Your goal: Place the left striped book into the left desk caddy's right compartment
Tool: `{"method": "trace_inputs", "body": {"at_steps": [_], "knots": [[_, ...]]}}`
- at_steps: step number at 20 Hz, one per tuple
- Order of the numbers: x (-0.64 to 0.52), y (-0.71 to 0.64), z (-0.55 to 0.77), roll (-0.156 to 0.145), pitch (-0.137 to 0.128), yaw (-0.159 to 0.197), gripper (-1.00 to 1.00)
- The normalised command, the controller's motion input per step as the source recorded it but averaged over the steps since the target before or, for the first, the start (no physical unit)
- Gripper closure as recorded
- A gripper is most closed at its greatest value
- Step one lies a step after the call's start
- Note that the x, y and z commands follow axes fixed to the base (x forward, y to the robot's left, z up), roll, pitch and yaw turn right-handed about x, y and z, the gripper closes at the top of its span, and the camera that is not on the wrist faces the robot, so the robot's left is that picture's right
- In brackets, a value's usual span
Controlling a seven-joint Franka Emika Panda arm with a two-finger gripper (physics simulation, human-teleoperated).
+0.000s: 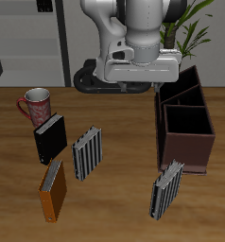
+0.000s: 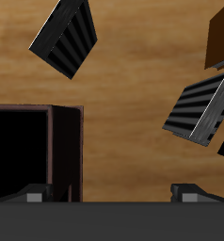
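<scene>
Gripper (image 1: 143, 83) is hanging high above the table's back, holding nothing; I am seeing only finger stubs (image 2: 34, 196) in the wrist view, so I cannot tell how far apart they stand. Bare wood is lying open between the desk caddy (image 1: 185, 142) and the other books. I am finding a striped book (image 1: 166, 189) standing tilted just before the caddy's front wall, near the table's front edge, its long axis leaning upward toward the caddy.
</scene>
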Motion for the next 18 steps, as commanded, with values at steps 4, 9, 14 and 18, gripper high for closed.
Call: {"method": "trace_inputs", "body": {"at_steps": [4,9,14,18], "knots": [[0.49,0.58,0.09,0.042,-0.012,0.01,-1.0],[0.36,0.31,0.17,-0.012,-0.044,-0.01,-1.0],[0.37,0.12,0.1,-0.019,-0.03,-0.008,-1.0],[0.27,-0.07,-0.02,-0.036,-0.003,-0.043,-1.0]]}}
